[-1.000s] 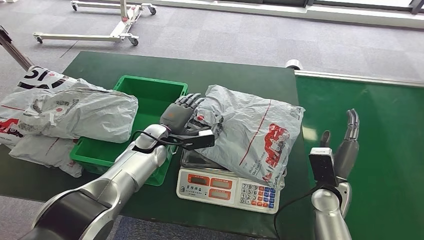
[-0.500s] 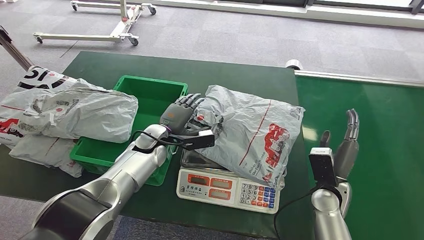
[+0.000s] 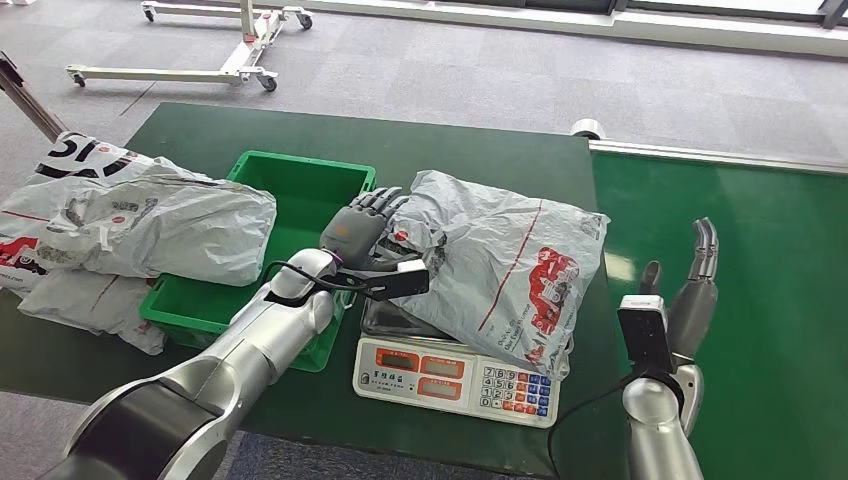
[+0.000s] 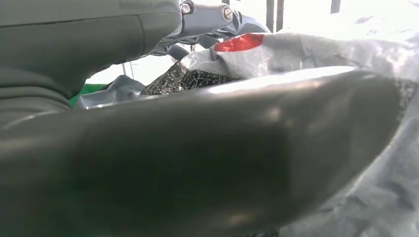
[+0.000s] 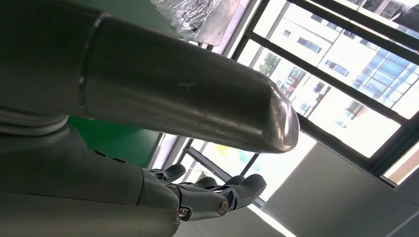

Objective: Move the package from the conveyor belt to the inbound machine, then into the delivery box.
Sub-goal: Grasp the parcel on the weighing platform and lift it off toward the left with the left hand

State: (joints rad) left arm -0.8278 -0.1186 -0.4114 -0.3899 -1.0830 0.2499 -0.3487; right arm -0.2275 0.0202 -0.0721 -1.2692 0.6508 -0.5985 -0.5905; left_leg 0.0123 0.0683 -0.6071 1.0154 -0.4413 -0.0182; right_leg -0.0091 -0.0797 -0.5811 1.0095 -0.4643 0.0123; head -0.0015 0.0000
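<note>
Resting against the near-left edge of the crumpled grey plastic mailer package with red printing (image 3: 500, 262), the left hand (image 3: 357, 228) has its dark fingers (image 3: 378, 202) laid up on the bag's side, touching it, but honestly I can't tell whether it's actually got a grip or is just pressing there. The left wrist view is mostly the thick grey thumb (image 4: 207, 163) right up against wrinkled grey plastic with a red patch, so no help on that. That silver left arm reaches in from the lower left, crossing the near right corner of the green plastic crate (image 3: 258, 310). The package itself sits on the white electronic scale with orange display panels and a coloured keypad (image 3: 455, 378), draped over the steel pan and hanging past it on the right. There's small red text on the bag along a red line, too small to read. Over on the right, the right hand (image 3: 692, 285) is upright above the green conveyor belt (image 3: 770, 300), fingers straight and apart, holding nothing, touching nothing. Further left, a pile of grey plastic mailer bags (image 3: 120, 225) lies over the crate's left side; the back one shows big black letters, partly cut off, maybe "IS".
</note>
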